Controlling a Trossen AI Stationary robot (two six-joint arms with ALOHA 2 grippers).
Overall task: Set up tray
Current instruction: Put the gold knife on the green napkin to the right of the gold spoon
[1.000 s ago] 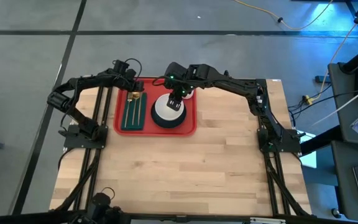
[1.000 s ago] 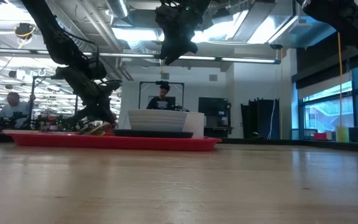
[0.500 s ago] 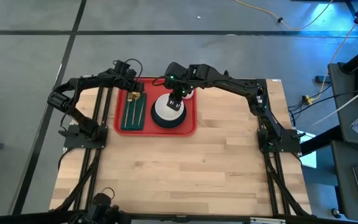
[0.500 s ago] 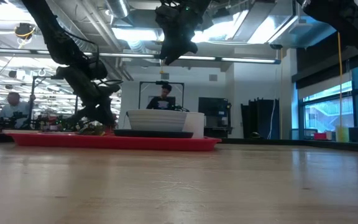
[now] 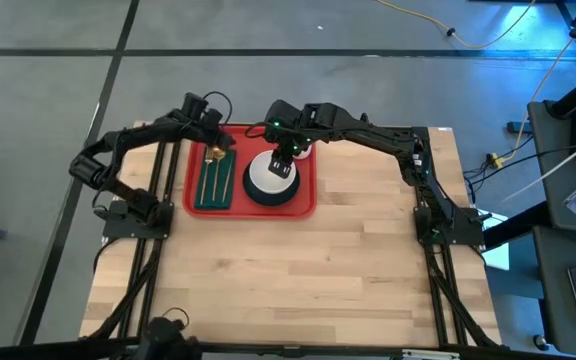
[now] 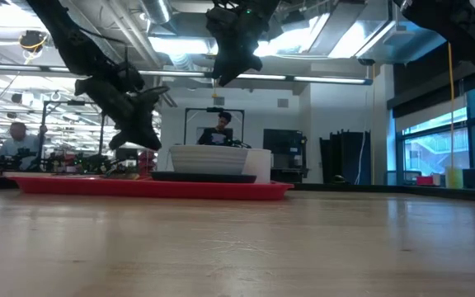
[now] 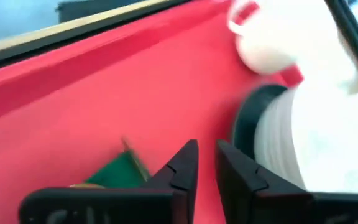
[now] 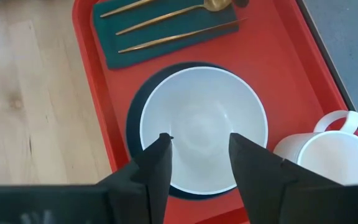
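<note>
With the red tray (image 5: 251, 209) set at the table's far edge, the open, empty right gripper (image 8: 194, 152) is held above its white bowl (image 8: 204, 128), which could be knocked if lowered off-centre, while the nearly closed, empty left gripper (image 7: 205, 165) is poised near the gold cutlery (image 5: 216, 172).

One red tray (image 5: 308, 205), one green napkin (image 8: 114, 50), three gold utensils (image 8: 166, 25), one bowl (image 8: 202, 127), one dark plate (image 8: 133, 127), one mug (image 8: 328, 158).

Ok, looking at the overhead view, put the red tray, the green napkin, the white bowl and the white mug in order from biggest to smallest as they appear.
1. The red tray, clearly largest.
2. The green napkin and the white bowl: they look about alike in area, and the right pincer covers part of the bowl, so no ranking.
3. The white mug, smallest, though largely hidden by the right arm.
</note>
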